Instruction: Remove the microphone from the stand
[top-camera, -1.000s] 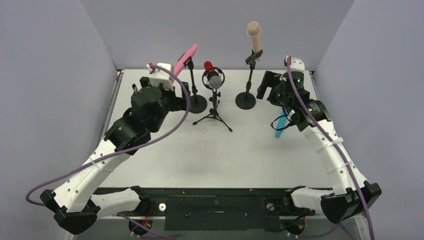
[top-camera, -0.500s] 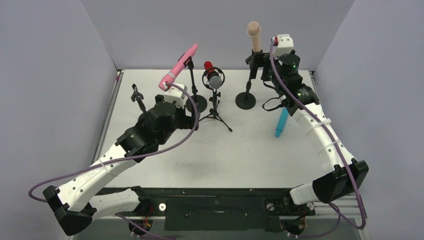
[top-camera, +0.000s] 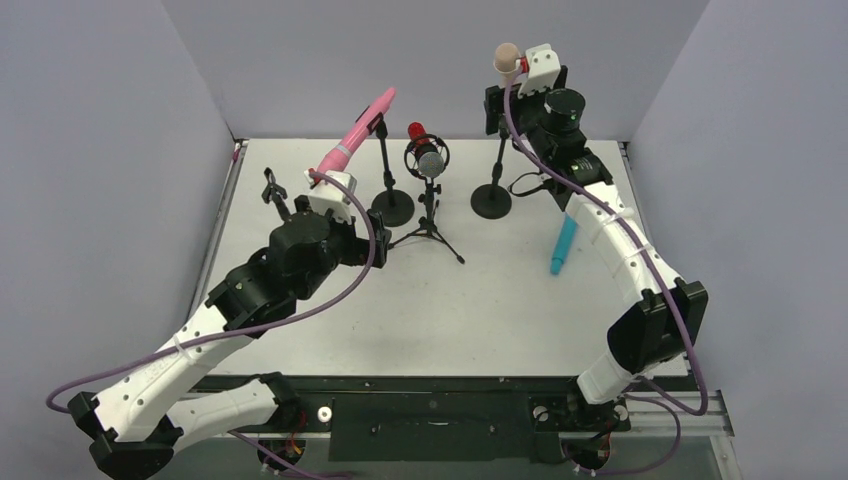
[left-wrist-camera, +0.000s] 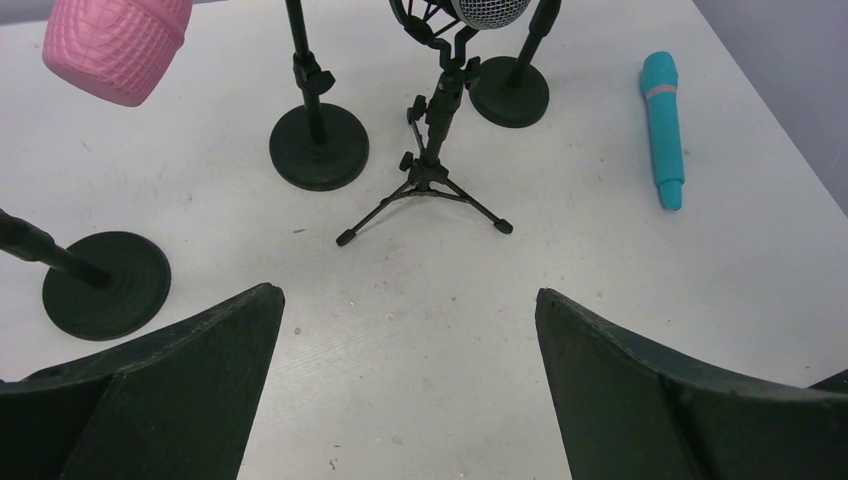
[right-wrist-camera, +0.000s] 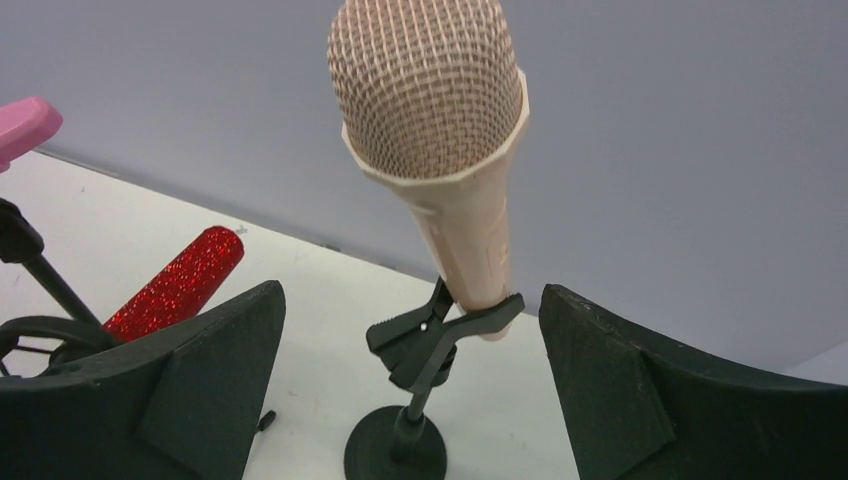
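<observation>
Two grippers, both spread wide and holding nothing. On my right gripper (right-wrist-camera: 408, 300), the beige mic (right-wrist-camera: 430, 100) shows framed between the fingers, just ahead of them, no contact. That mic stands near-upright in the clip (right-wrist-camera: 440, 335) of its stand (top-camera: 491, 201). The right arm (top-camera: 620, 250) is stretched high toward the back wall, wrist at mic height. My left gripper (left-wrist-camera: 405, 295) hangs high over the table (left-wrist-camera: 400, 380), facing the stands, and the left arm (top-camera: 240, 290) is bent at the elbow.

I count four mics: the beige mic, a pink mic (top-camera: 357, 132) tilted in a clip, a red mic (top-camera: 416, 130) on the tripod (top-camera: 430, 225), and a teal mic (top-camera: 562, 247) lying flat on the table. There are four stands: three round-based and one tripod, three of them carrying mics.
</observation>
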